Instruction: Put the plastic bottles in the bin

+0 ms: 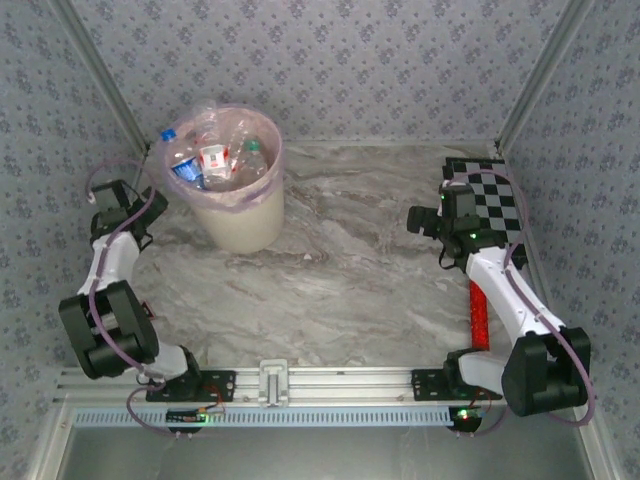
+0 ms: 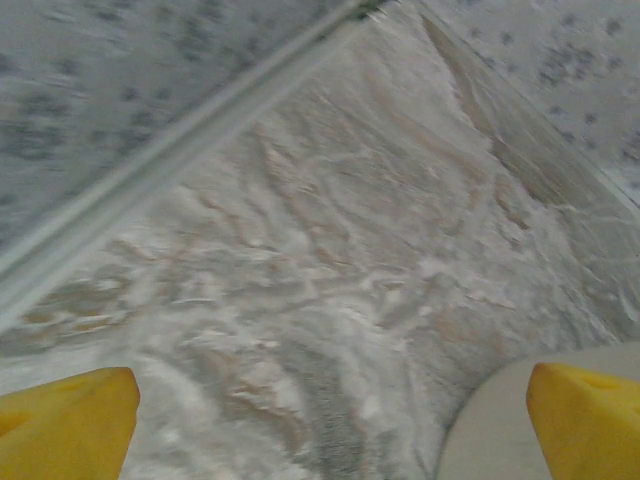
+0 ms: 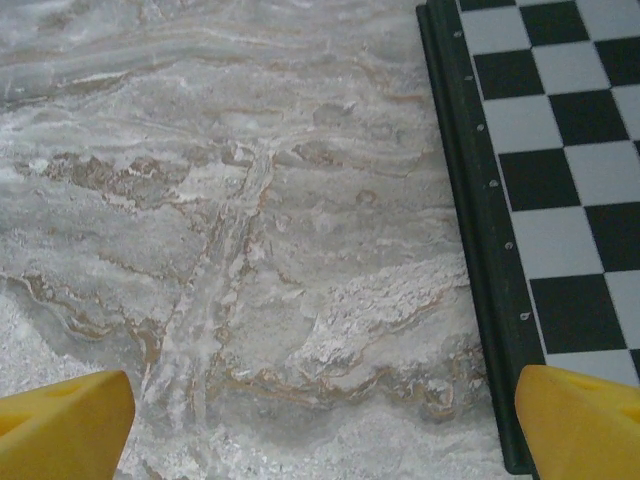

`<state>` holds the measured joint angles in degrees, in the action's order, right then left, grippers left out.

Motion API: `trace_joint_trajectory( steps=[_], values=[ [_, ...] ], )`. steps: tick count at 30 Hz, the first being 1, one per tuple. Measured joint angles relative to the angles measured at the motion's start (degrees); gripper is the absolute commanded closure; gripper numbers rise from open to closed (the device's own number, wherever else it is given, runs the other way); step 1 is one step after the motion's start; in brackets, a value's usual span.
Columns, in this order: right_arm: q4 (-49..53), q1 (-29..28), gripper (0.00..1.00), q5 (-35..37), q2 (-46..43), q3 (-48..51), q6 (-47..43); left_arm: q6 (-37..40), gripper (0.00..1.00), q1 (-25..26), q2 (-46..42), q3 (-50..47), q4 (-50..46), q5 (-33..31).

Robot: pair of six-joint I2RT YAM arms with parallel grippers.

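One bin (image 1: 248, 226) at the far left of the table (image 1: 360, 260), and every bottle I can see is inside it: the bottles (image 1: 215, 157) lie jumbled in the pink bag (image 1: 262, 180). I can pick out one blue cap, one green cap, one red-and-white label and one blue label, but the clear bodies overlap and an exact count is beyond me. Two claws, both wide and holding nothing. The left claw (image 1: 152, 207) hangs just beside the bin's near-left wall; from its wrist, two yellow fingertips (image 2: 66, 426) are cut off at the bottom corners, the picture is blurred, and a pale curve of bin (image 2: 490, 435) shows low right. The right claw (image 1: 416, 218) sits at the left edge of the one chequered board (image 1: 497, 195), its fingertips (image 3: 62, 424) splayed over bare marble. One red cylinder (image 1: 478, 316) is half hidden by the right arm.
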<state>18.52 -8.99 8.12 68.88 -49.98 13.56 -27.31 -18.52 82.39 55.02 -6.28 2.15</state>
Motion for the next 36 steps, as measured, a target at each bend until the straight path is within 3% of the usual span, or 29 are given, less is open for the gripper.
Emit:
trace_joint_trajectory(
  steps=[22, 27, 32, 36],
  values=[
    [-4.8, 0.3, 0.00, -2.4, -3.5, 4.9, 0.2, -3.4, 0.01, 25.2, 12.2, 1.7, 10.9, -0.3],
    [-7.3, -0.9, 0.00, 2.3, -3.7, 6.6, -0.6, -0.4, 0.01, 24.0, 8.3, 1.7, 8.0, -3.6],
    [-10.3, -2.5, 0.00, 8.4, 0.8, 7.0, -2.2, 6.9, 0.01, 20.6, -3.0, 1.8, 2.3, -10.0],
    [-13.3, -2.7, 0.00, 13.2, 6.4, 7.1, -3.3, 10.5, 0.01, 17.4, -10.2, -0.7, 3.1, -12.5]
  ],
)
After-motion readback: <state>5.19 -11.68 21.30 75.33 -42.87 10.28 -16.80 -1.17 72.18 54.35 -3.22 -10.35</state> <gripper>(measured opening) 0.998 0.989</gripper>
